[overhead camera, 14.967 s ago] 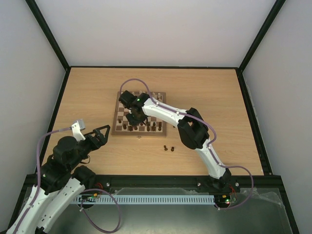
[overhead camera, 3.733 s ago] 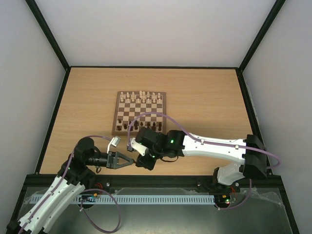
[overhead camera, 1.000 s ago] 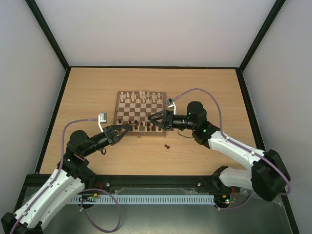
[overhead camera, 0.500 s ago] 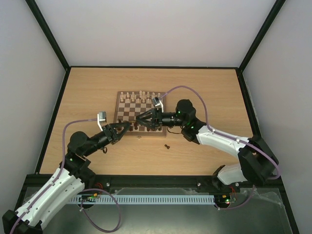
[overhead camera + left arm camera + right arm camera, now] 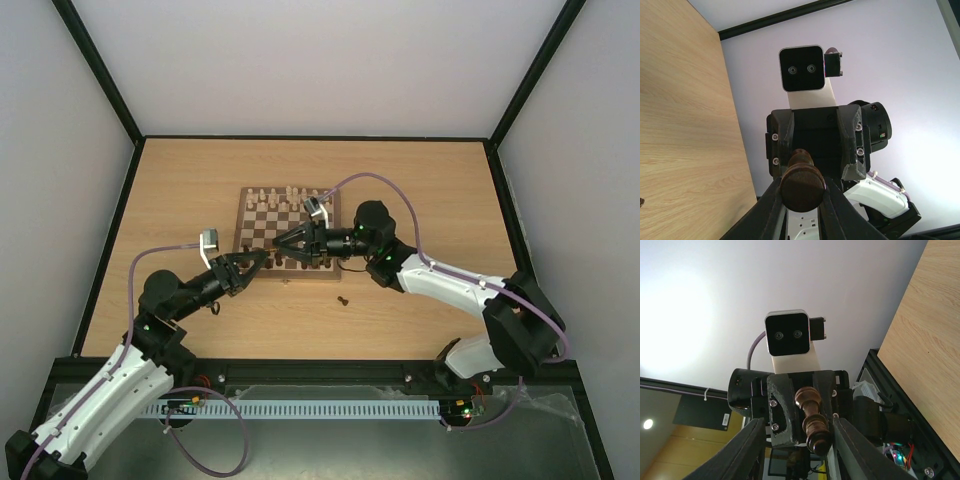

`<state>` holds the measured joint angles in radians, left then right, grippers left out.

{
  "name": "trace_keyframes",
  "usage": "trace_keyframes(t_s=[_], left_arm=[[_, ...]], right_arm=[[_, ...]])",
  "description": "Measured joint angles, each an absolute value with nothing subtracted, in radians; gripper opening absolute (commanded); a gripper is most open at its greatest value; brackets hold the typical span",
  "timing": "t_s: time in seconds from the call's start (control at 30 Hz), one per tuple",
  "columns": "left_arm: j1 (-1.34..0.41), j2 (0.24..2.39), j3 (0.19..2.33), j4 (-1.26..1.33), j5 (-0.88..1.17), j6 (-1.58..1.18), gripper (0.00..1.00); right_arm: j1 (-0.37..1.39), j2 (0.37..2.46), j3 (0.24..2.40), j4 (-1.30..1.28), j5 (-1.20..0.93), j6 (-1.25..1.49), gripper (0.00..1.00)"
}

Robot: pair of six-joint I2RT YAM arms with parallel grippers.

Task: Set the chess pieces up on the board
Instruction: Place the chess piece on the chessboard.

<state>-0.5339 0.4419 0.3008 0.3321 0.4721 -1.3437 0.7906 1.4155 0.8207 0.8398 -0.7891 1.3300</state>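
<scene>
The board (image 5: pixel 262 232) lies mid-table, with cream chessmen (image 5: pixel 288 200) along its far rows and dark chess pieces (image 5: pixel 322 264) along its near rows, partly hidden by my right arm. My left gripper (image 5: pixel 257 261) hovers at the board's near left corner. It is shut on a dark brown piece (image 5: pixel 802 189) whose round base faces the left wrist camera. My right gripper (image 5: pixel 282 243) points straight at it over the board's near left squares. In the right wrist view a dark piece (image 5: pixel 815 426) stands between its parted fingers (image 5: pixel 751 447), close to the right one.
One loose dark piece (image 5: pixel 343 300) lies on the tabletop just in front of the board. A black frame (image 5: pixel 320 365) runs along the near table edge above both arm bases. The two grippers are nearly tip to tip.
My right gripper has slid left along the board's near rows toward the left gripper, its jaws narrowing. The left gripper has stayed put with its piece.
</scene>
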Motion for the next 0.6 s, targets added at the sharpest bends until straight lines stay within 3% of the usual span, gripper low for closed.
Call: trace_keyframes(t_s=[0.17,0.4,0.6], left_arm=[[-0.534,0.441,0.300,0.339,0.472,-1.347,0.03],[-0.534,0.441,0.300,0.353,0.472,-1.347,0.04],[-0.533,0.442,0.299,0.356,0.470,-1.347,0.07]], right_arm=[[0.796,1.426,0.828,0.833,-0.793,1.317,0.26],[0.809,1.435,0.840,0.819,-0.801,1.299,0.18],[0.809,1.444,0.844,0.812,-0.802,1.287,0.04]])
